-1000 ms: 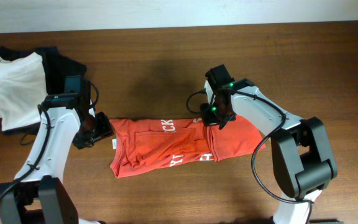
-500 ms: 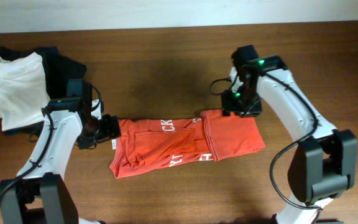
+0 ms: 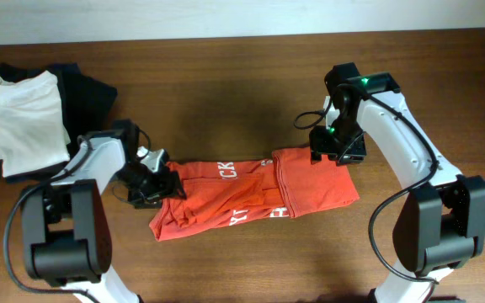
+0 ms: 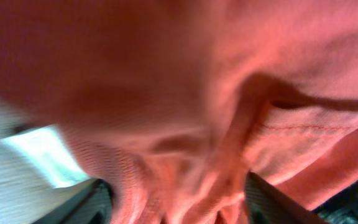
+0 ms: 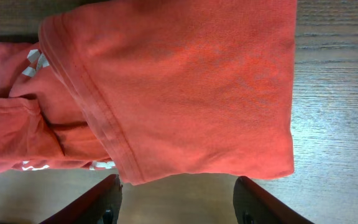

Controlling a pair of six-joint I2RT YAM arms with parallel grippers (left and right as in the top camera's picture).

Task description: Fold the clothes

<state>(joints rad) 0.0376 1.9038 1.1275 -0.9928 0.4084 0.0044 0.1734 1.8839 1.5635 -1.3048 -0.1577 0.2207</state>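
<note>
The clothes are an orange-red T-shirt (image 3: 251, 194) with white lettering, lying as a long strip across the middle of the table, its right part folded over. My left gripper (image 3: 157, 178) is at the shirt's left end. In the left wrist view, red fabric (image 4: 197, 93) fills the frame and bunches between the spread fingers of the left gripper (image 4: 178, 186). My right gripper (image 3: 335, 151) hovers at the shirt's upper right edge. In the right wrist view it (image 5: 176, 183) is open over bare wood, and the shirt's hem (image 5: 185, 81) lies just beyond the fingertips.
A white folded garment (image 3: 23, 118) and dark folded garments (image 3: 87, 88) lie at the back left. The brown wooden table (image 3: 226, 93) runs to a pale wall at the far edge.
My right gripper has opened, let go of the shirt's folded right part, and drawn back up and to the right. My left gripper has pushed rightward onto the shirt's left end.
</note>
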